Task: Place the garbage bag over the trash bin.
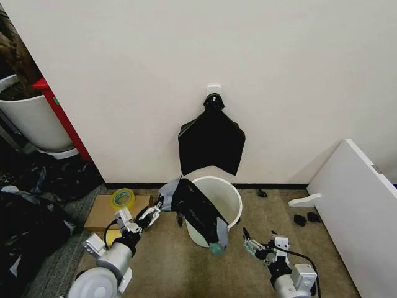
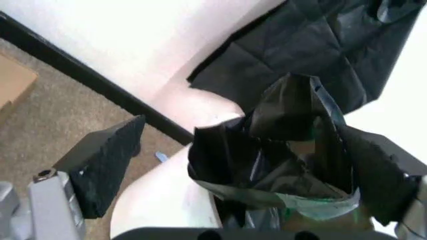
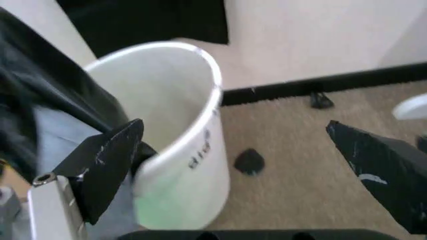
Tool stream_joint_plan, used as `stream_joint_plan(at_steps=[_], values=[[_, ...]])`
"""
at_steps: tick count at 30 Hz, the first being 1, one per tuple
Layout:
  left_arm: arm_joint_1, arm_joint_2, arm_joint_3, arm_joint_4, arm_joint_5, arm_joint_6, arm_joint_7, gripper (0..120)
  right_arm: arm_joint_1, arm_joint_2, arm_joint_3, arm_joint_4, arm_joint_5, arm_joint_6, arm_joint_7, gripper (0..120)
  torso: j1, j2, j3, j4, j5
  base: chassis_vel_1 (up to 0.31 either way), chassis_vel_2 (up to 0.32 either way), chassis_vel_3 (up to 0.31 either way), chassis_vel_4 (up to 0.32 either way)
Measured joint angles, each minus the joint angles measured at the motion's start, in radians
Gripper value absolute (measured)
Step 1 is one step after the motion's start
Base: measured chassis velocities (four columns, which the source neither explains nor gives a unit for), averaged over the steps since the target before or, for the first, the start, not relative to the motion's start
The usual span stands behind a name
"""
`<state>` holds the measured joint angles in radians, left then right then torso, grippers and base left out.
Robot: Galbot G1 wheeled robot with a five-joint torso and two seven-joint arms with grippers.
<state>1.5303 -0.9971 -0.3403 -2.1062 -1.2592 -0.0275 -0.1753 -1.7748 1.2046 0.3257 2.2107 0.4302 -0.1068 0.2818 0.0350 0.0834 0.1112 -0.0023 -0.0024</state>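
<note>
The trash bin (image 1: 224, 194), a small pale bucket, stands on the carpet by the wall and leans a little. The glossy black garbage bag (image 1: 195, 208) lies crumpled over its left front rim and hangs down the outside. My left gripper (image 1: 159, 207) is at the bag's left end, open. In the left wrist view the bag (image 2: 287, 145) bunches between its wide-spread fingers (image 2: 107, 165), close to one and apart from the other. My right gripper (image 1: 249, 241) is low, right of the bin, open and holding nothing. The right wrist view has the bin (image 3: 180, 130) just ahead of its fingers (image 3: 107, 160).
A flat black bundle (image 1: 211, 141) hangs from a wall hook above the bin. A cardboard box with a yellow tape roll (image 1: 123, 198) lies at the left. A white panel (image 1: 356, 205) stands on the right. Small black bits (image 1: 307, 218) lie on the carpet. At far left is a large white tub (image 1: 31, 121).
</note>
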Motion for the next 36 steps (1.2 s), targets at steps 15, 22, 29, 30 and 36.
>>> stream_joint_plan(at_steps=[15, 22, 29, 30, 36], values=[[-0.023, 0.017, 0.025, 0.042, 0.228, 0.004, 0.006, 100, 0.185, -0.111, -0.023, 0.102, 0.388, -0.155, -0.189, 100, 0.0, 0.0, 0.0, 0.0002, 0.0, 0.0, 0.0, 0.0, 0.0], [-0.072, 0.038, 0.054, 0.067, 0.309, -0.002, 0.03, 100, 0.311, -0.138, -0.085, 0.108, 0.592, -0.28, -0.179, 100, 0.0, 0.0, 0.0, -0.0004, -0.0002, 0.0, 0.0, 0.0, 0.0], [-0.08, 0.033, 0.088, 0.077, 0.356, -0.004, 0.041, 100, 0.468, -0.084, -0.215, 0.011, 0.666, -0.341, -0.121, 100, 0.0, 0.0, 0.0, 0.0, -0.0003, 0.0, 0.0, 0.0, 0.0], [-0.08, 0.033, 0.088, 0.077, 0.356, -0.004, 0.041, 100, 0.468, -0.084, -0.215, 0.011, 0.666, -0.341, -0.121, 100, 0.0, 0.0, 0.0, 0.0, -0.0003, 0.0, 0.0, 0.0, 0.0], [-0.074, 0.037, 0.09, 0.074, 0.366, -0.006, 0.043, 100, 0.553, -0.047, -0.269, -0.062, 0.663, -0.345, -0.079, 100, 0.0, 0.0, 0.0, 0.0001, -0.0003, 0.0, 0.0, 0.0, 0.0]])
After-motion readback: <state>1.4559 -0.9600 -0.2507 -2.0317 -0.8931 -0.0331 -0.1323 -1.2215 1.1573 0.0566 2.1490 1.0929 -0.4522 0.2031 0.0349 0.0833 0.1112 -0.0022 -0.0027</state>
